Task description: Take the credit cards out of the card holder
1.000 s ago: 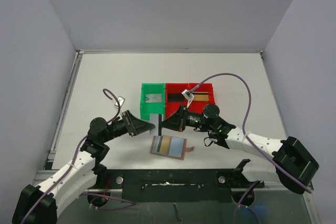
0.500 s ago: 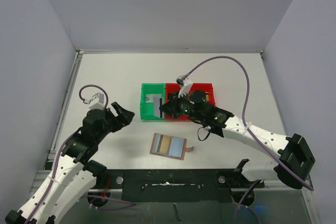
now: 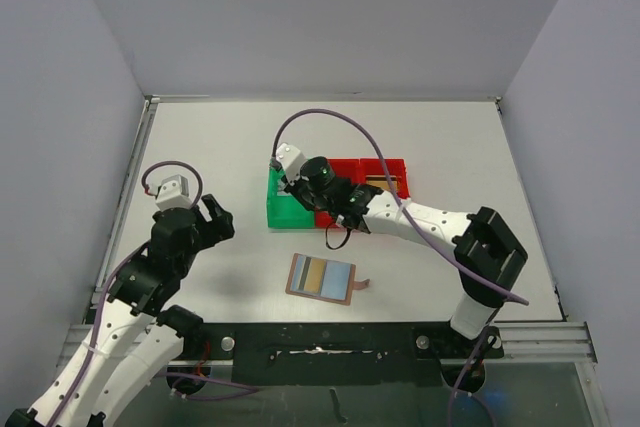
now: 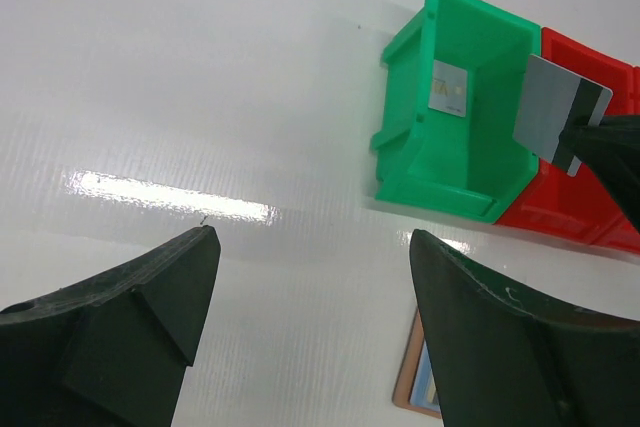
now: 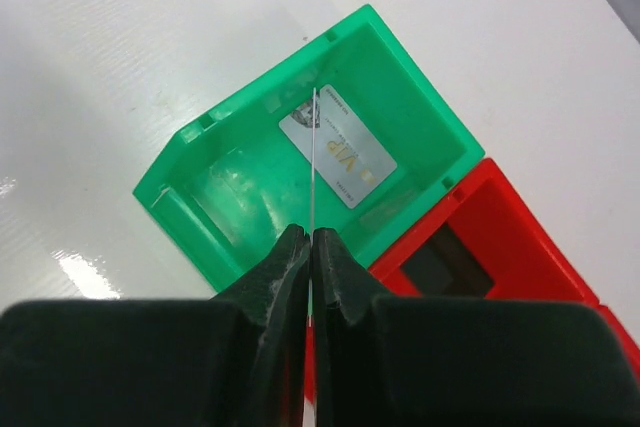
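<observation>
**A:** Where is the card being moved?

**B:** A grey card [image 4: 555, 112] is clamped on edge between the shut fingers of the right gripper [image 5: 309, 237]. It hangs over the green bin [image 3: 280, 215]. That bin sits at 11 o'clock from the card holder [image 3: 322, 278], which lies open on the table [image 3: 200, 147].

**A:** And the other arm?

**B:** The left gripper [image 4: 310, 332] holds nothing. Its fingers are spread wide, at 10 o'clock from the holder and well apart from it.

**A:** What is in the containers?

**B:** A silver VIP card [image 5: 350, 157] lies flat on the green bin's floor. The red bin [image 5: 530, 257], touching the green bin's side, holds a black card [image 5: 440, 262]. The holder shows gold-tan and pale blue bands, probably cards yet to come out.

**A:** How would such a card handle?

**B:** Probably light, stiff with a little flex, and slick. Lying flat it gives little to grab. I would pinch an exposed edge across its thin faces and slide it out along the pocket.
</observation>
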Robot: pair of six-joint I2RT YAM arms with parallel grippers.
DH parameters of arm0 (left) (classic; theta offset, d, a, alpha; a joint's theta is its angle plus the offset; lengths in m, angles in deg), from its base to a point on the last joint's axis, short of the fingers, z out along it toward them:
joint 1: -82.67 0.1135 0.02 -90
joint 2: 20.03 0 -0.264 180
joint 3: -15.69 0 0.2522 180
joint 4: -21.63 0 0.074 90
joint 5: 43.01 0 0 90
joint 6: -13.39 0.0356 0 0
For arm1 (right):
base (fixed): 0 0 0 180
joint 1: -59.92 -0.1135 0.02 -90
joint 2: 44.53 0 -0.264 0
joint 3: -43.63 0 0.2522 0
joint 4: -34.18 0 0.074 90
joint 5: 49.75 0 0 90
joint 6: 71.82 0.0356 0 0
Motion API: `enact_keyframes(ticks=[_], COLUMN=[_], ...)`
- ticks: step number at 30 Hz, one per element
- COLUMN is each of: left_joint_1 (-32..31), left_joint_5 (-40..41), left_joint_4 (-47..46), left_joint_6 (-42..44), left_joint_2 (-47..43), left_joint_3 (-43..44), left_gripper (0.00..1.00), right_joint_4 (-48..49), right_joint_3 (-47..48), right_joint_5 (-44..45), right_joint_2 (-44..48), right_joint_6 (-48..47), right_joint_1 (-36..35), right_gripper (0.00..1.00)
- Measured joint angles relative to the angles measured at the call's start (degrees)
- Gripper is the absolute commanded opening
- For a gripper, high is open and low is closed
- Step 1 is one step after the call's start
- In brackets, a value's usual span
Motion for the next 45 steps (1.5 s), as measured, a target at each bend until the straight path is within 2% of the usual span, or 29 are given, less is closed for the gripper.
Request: enact_keyframes(ticks=[8, 15, 29, 37, 45], left_joint_1=[0.0, 0.0, 0.0, 0.0, 0.0], left_joint_5=[0.5, 0.9, 0.9, 1.0, 1.3], left_joint_4=[-0.4, -0.3, -0.8, -0.8, -0.7], left_joint_6=[3.5, 4.1, 4.8, 5.4, 5.4], left_joint_2=[-0.7, -1.6, -2.7, -2.7, -4.5], left_joint_3=[0.0, 0.0, 0.0, 0.0, 0.0], left_gripper=[0.77, 0.77, 0.77, 0.77, 0.77], right_joint_4=[-2.8, -7.2, -12.7, -12.8, -12.1], right_joint_3=[7.9, 16.2, 20.7, 24.5, 24.6], right_joint_5=[-3.4, -3.8, -2.3, 2.0, 5.6], right_joint_2=[-7.3, -16.8, -20.6, -27.8, -29.0], right_joint_6=[-11.7, -17.7, -24.3, -30.8, -35.6], right_joint_1=[1.9, 2.0, 3.1, 2.5, 2.0], right_gripper=[0.00, 0.00, 0.00, 0.00, 0.06])
